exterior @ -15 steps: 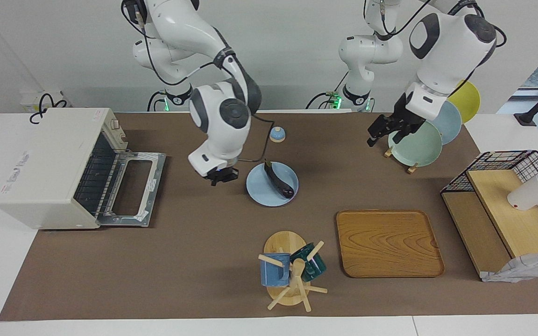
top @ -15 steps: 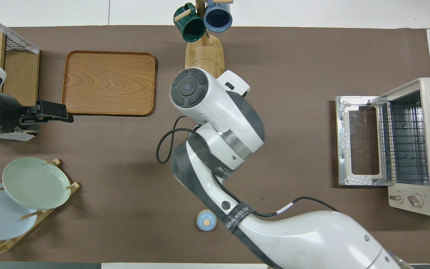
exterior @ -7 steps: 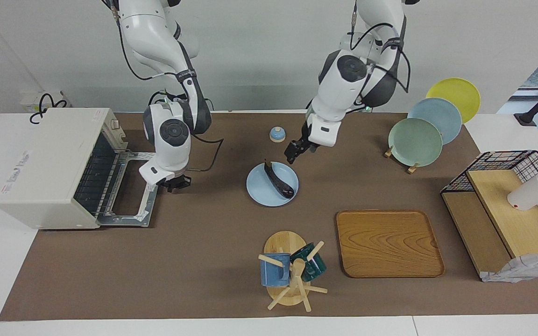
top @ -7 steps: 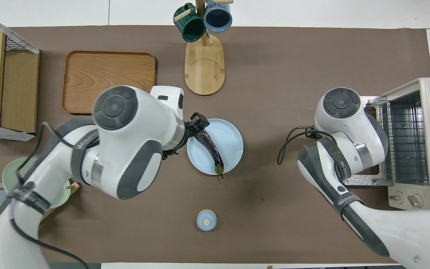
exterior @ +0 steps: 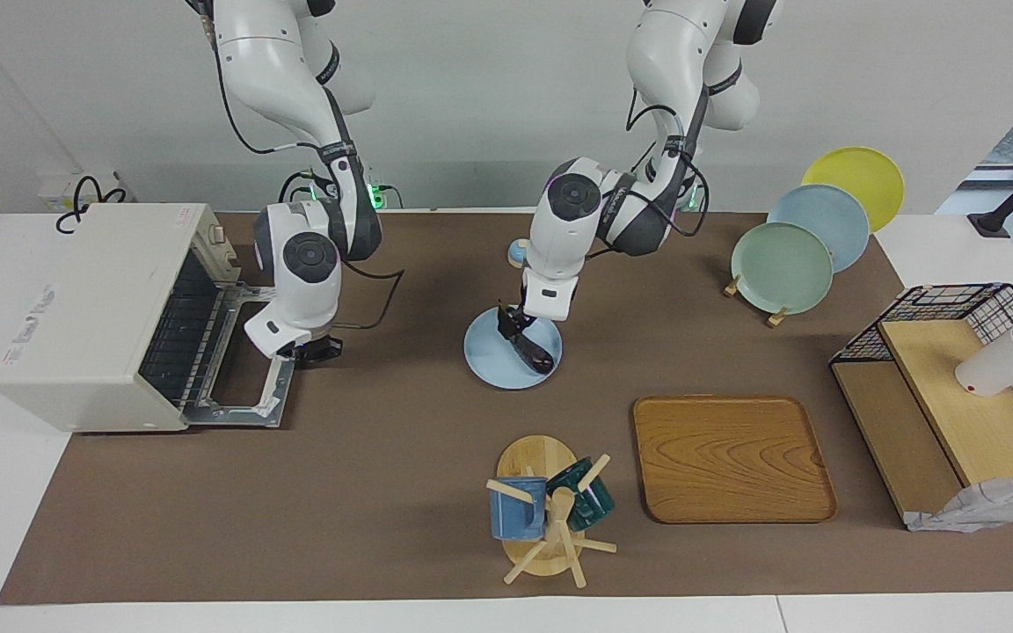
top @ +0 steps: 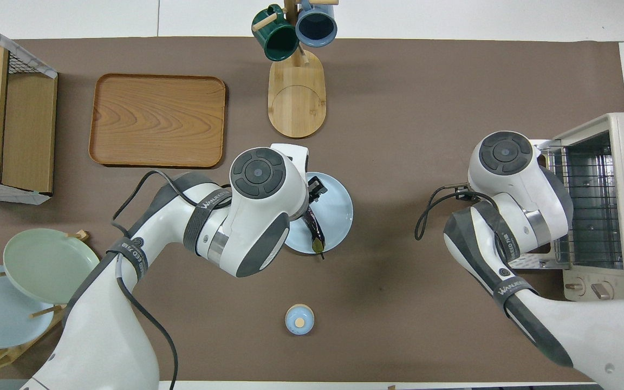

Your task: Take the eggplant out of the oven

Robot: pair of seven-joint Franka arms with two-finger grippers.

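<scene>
The dark purple eggplant (exterior: 539,356) lies on a light blue plate (exterior: 491,367) in the middle of the table; it also shows in the overhead view (top: 315,234) on the plate (top: 340,208). My left gripper (exterior: 512,324) is down at the eggplant, touching or just above it. The white oven (exterior: 89,303) stands at the right arm's end with its door (exterior: 247,352) dropped open and its wire rack bare (top: 588,206). My right gripper (exterior: 310,350) hangs low at the edge of the open door; in the overhead view the arm hides it.
A small blue bell (top: 299,319) sits nearer to the robots than the plate. Farther from the robots are a mug rack (exterior: 546,510) and a wooden tray (exterior: 731,457). A plate rack (exterior: 788,264) and a wire shelf (exterior: 955,378) stand at the left arm's end.
My left arm swung from between the plate rack and the wire shelf to the blue plate and came down onto the eggplant. My right arm moved from beside the plate to the oven door. The eggplant has not moved.
</scene>
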